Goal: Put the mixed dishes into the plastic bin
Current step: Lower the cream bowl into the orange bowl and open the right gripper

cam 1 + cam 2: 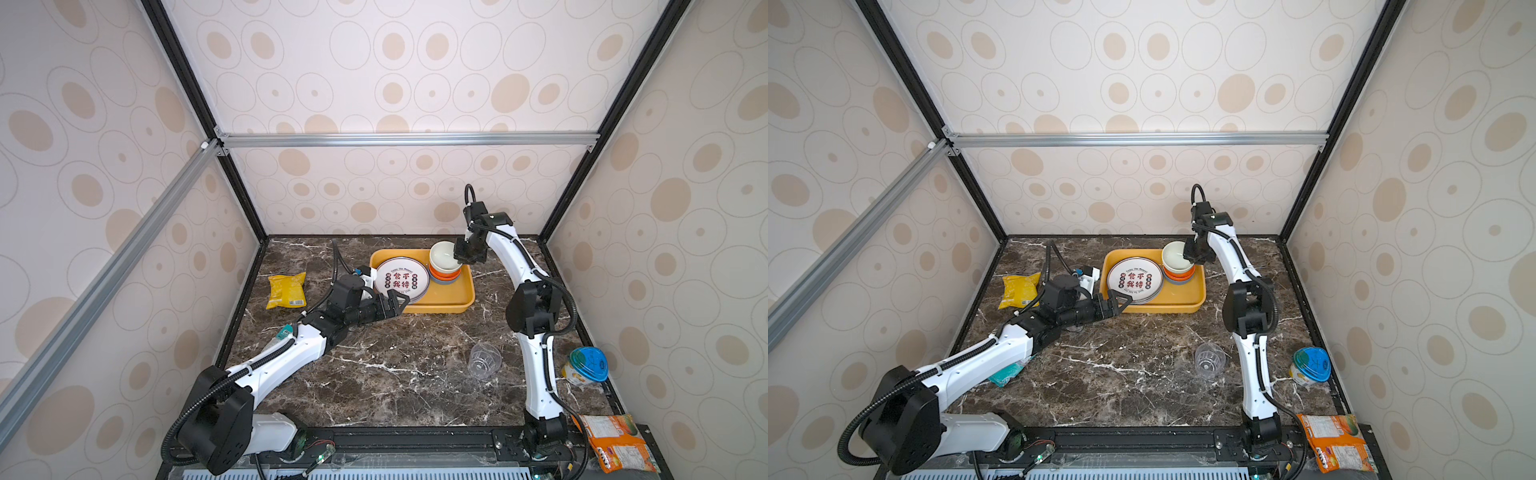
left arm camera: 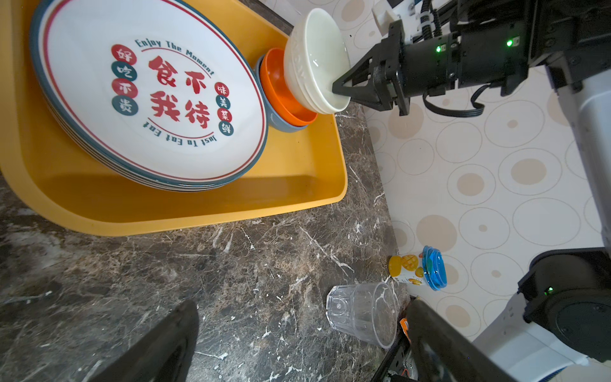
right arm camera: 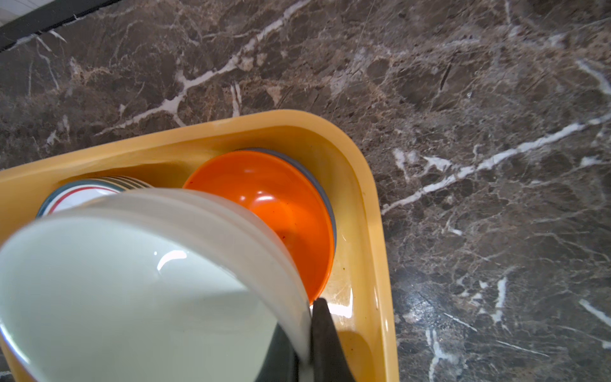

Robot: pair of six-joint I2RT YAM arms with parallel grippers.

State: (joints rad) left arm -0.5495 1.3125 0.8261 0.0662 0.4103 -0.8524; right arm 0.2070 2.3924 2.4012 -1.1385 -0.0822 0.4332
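Marble tabletop (image 1: pixel 374 374), and your right gripper (image 2: pixel 340 92) is clamped on the rim of the white bowl (image 1: pixel 443 254), which tilts over the orange bowl (image 3: pixel 274 211) inside the plastic bin (image 1: pixel 440 308). Looks like you seat it and let go next. Your left gripper (image 1: pixel 402 303) gapes empty by the plates (image 1: pixel 401 279); the clear cup (image 1: pixel 484 360) lies outside. Can't tell if the bowls touch.

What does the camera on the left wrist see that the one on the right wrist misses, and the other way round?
Only the left wrist view: the clear cup standing upright on the table, a blue-lidded tub, the full print on the top plate, and the right gripper from outside, pinching the rim of the white bowl. Only the right wrist view: most of the inside of the orange bowl, close up. Both: the white bowl, the orange bowl, the stack of plates and the yellow bin.
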